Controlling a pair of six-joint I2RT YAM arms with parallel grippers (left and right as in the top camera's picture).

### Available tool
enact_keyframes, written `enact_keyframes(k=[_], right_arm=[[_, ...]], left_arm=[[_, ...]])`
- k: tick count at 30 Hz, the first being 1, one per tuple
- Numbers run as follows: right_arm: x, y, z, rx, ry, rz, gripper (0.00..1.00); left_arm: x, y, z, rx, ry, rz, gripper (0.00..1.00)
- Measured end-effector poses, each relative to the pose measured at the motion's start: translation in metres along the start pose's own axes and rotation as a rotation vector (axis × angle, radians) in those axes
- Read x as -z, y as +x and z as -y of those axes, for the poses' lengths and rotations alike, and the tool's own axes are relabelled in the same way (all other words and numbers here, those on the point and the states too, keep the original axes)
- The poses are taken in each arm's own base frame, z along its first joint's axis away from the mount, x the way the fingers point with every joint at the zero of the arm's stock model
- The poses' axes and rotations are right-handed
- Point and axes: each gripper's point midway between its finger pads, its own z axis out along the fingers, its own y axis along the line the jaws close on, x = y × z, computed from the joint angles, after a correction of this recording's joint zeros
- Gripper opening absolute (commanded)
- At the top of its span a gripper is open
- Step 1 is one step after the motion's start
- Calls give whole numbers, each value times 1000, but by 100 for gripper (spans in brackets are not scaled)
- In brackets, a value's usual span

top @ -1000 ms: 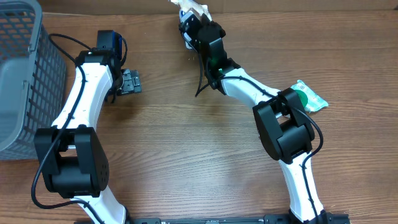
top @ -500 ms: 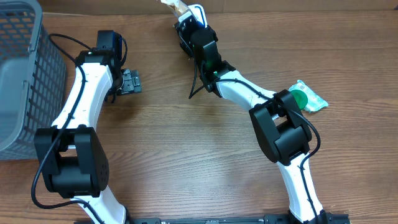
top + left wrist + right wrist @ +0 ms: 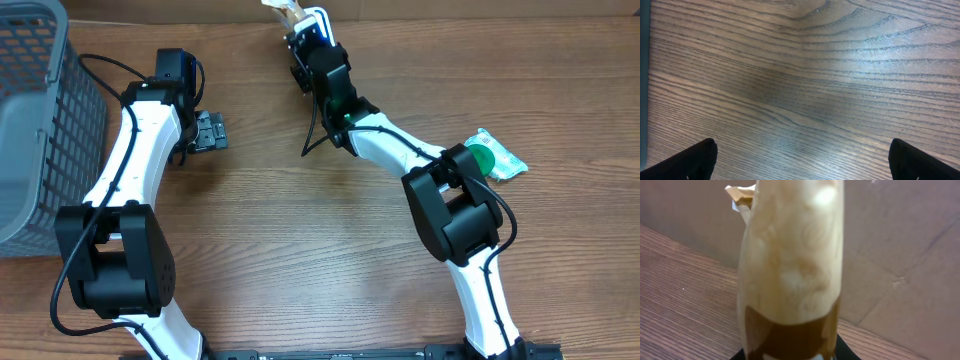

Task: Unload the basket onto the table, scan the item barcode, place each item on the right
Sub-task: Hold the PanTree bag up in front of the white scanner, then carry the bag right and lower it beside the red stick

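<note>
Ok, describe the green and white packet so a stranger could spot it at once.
On the brown wooden table, look right, beside the right arm's big black joint. The green and white plastic packet lies there, partly hidden by the arm. It's the most visible packet lying on the wood; the cream and brown wrapped item is up in the right gripper.

— What is seen of the item?
— A glossy packet point(image 3: 790, 270) is seen, cream over most of its length and brown at the near end, with a crumpled tip.
— How is it placed?
— It is clamped at its brown end by the right gripper point(image 3: 302, 22) and pointed toward the far edge of the table point(image 3: 300, 250). Its print is too blurred to be read.
</note>
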Motion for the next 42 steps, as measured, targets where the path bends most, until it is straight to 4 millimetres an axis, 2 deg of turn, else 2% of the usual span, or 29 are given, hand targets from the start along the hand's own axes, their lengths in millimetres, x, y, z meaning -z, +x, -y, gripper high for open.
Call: enact_keyframes(k=[3, 6, 9, 11, 12, 15, 19, 22, 24, 26, 30, 33, 38, 42], right_arm=[[13, -21, 14, -10, 7, -4, 3], [37, -54, 32, -33, 7, -12, 3], [78, -81, 50, -51, -3, -75, 4], [103, -88, 59, -52, -12, -128, 3], [118, -86, 63, -46, -23, -178, 4], [150, -63, 61, -17, -83, -335, 4], [193, 11, 46, 29, -218, -671, 11], [226, 58, 44, 45, -279, -898, 11], [244, 78, 47, 38, -293, -1010, 13], [254, 91, 51, 21, -292, -1077, 15], [263, 112, 54, -1, -287, -1144, 22], [267, 126, 55, -9, -285, -1181, 30], [270, 140, 55, -17, -280, -1207, 56], [272, 145, 54, -17, -283, -1219, 69]], left_arm=[[0, 0, 0, 0, 0, 0, 100], [0, 0, 0, 0, -1, -1, 100], [0, 0, 0, 0, 0, -1, 100], [0, 0, 0, 0, 0, 0, 100], [0, 0, 0, 0, 0, -1, 100], [0, 0, 0, 0, 0, -1, 100], [0, 0, 0, 0, 0, 0, 100], [0, 0, 0, 0, 0, 0, 100], [0, 0, 0, 0, 0, 0, 100], [0, 0, 0, 0, 0, 0, 100], [0, 0, 0, 0, 0, 0, 100], [0, 0, 0, 0, -1, -1, 100], [0, 0, 0, 0, 0, 0, 100], [0, 0, 0, 0, 0, 0, 100]])
